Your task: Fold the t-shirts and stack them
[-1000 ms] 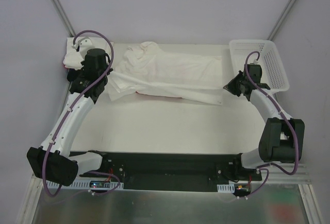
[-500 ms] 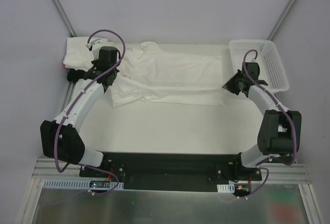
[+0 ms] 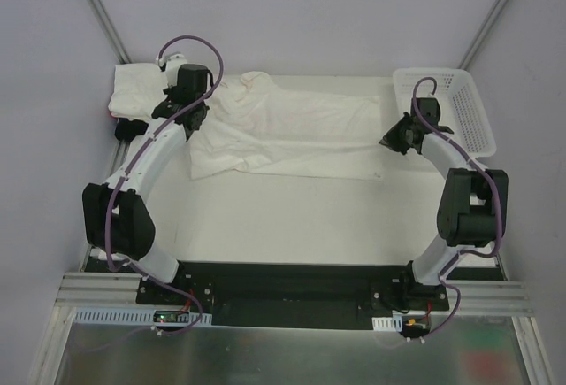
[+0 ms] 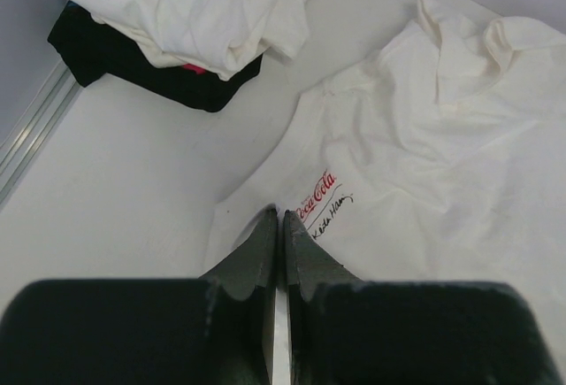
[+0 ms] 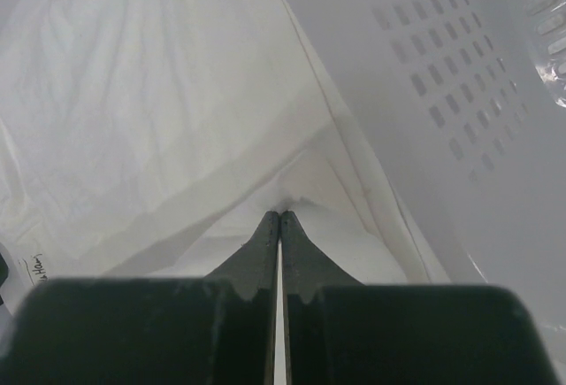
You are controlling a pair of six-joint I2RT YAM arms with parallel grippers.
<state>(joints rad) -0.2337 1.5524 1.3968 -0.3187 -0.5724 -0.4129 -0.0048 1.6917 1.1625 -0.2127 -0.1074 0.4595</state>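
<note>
Though pinched (both tools [image 4: 279, 216] [image 5: 279, 216]) — white shirt [image 3: 301, 128]

Top view: fixed high behind the arm bases, looking down over the whole table [image 3: 292, 217]. Left wrist: close, low, facing the far left corner with its shirt pile [image 4: 195, 13]. Right wrist: very close at the far right corner, against the basket [image 5: 442, 93]. All share the spread shirt [image 3: 292, 128].

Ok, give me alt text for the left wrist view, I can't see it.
Left gripper, jaws shut, pinches the edge of a spread white t-shirt with small red Coca-Cola lettering just beyond the tips. At upper left lies a pile of shirts: white on top, black beneath, a sliver of red between.
</note>
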